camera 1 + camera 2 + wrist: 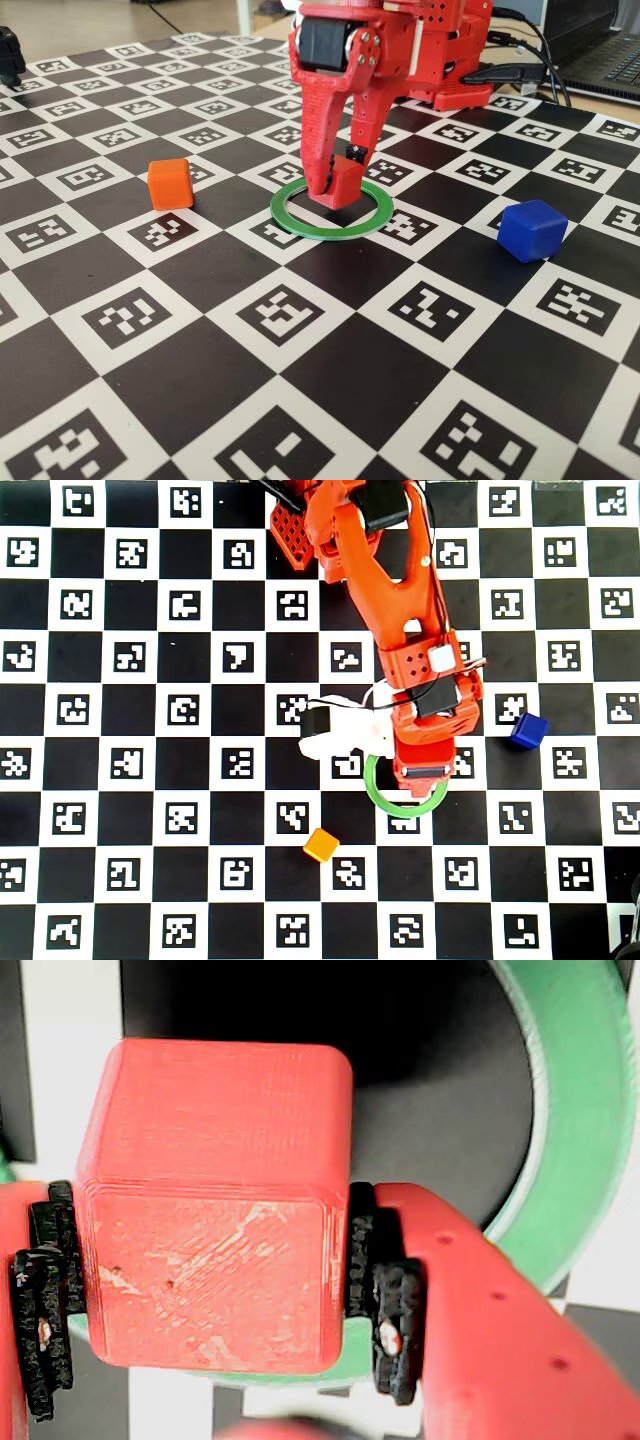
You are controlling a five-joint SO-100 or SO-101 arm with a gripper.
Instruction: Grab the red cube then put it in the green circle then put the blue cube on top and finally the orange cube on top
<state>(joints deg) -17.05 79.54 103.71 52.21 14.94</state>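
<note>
Gripper (335,190) clamped on red cube (345,183) inside green circle (300,225) (contact with board unclear); blue cube (532,229), orange cube (170,184) lie apart.

Red cube (346,181): fixed view, upper part covered by the gripper (330,190); whether it touches the board cannot be told. Overhead view, cube wholly hidden beneath the arm (400,630).
Green circle (385,798): overhead view, upper arc covered by the gripper head. Wrist view, ring (575,1130) cut by the top and left edges, partly behind the cube (215,1210) and fingers.
Fingers (470,1300): wrist view, cropped at the bottom and left edges.
Laptop (605,50): fixed view, cut by the right edge.
</note>
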